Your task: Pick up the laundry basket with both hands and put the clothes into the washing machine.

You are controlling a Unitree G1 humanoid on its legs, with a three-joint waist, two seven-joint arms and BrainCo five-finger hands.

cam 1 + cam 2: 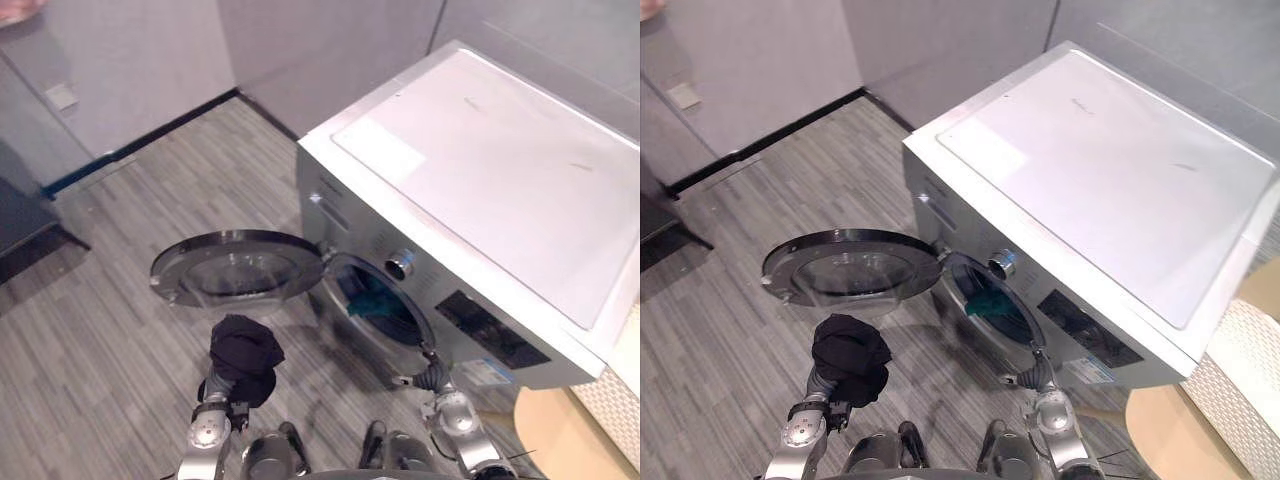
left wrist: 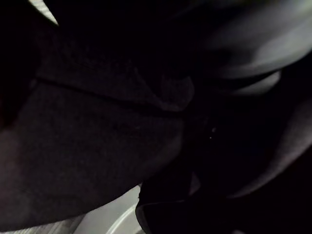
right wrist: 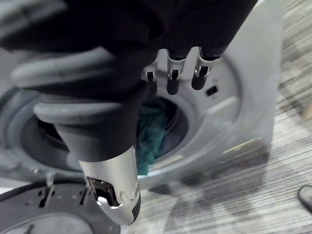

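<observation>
The white washing machine (image 1: 480,180) stands at the right with its round door (image 1: 240,268) swung open toward the left. A teal garment (image 1: 372,303) lies in the drum opening (image 3: 161,122). My left hand (image 1: 215,388) is raised in front of the open door, shut on a bunched black garment (image 1: 243,352) that covers it; dark cloth (image 2: 107,136) fills its wrist view. My right hand (image 1: 432,377) is open just below the drum opening's right side, its fingers (image 3: 171,80) straight and pointing at the machine's front, with nothing in it.
A cream woven basket (image 1: 1248,345) stands at the far right beside the machine, with a round beige surface (image 1: 1170,430) in front of it. Grey walls with a dark skirting (image 1: 140,145) close the back. Dark furniture (image 1: 20,225) sits at the left on the plank floor.
</observation>
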